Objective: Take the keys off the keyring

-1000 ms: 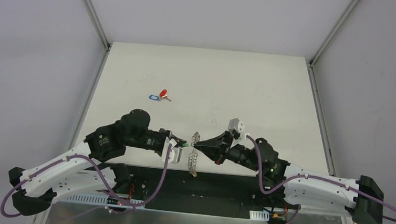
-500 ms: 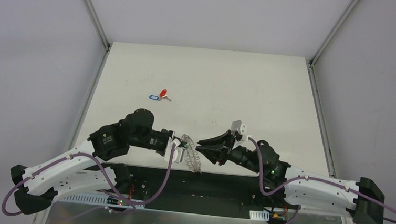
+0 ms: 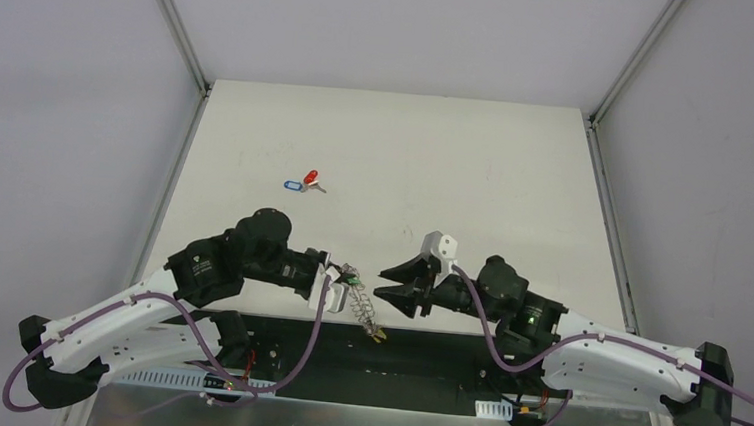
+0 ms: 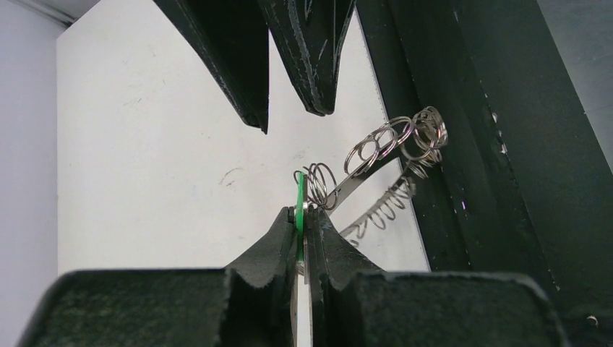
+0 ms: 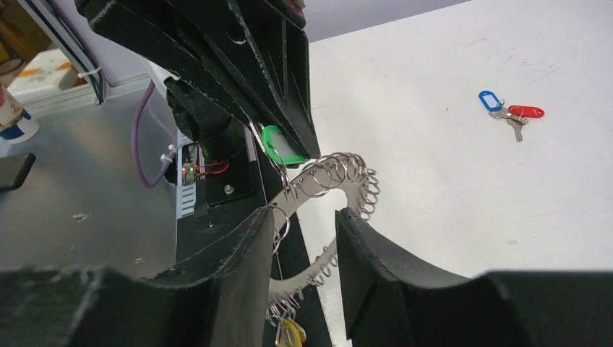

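Note:
My left gripper is shut on a green key that is still joined to the keyring. The silvery, loop-fringed ring hangs from that key at the table's near edge. My right gripper is open just right of the ring. In the right wrist view its jaws stand on either side of the ring's band without gripping it. A yellow key dangles from the ring's lower end. The green key shows under the left fingers. A red key and a blue key lie loose on the table.
The black base strip runs along the near edge under both grippers. The white tabletop stretches beyond, bounded by metal frame posts at left and right.
My right gripper has opened, let go of the keyring and drawn slightly right. The ring has swung down and now hangs from the green key in my left gripper.

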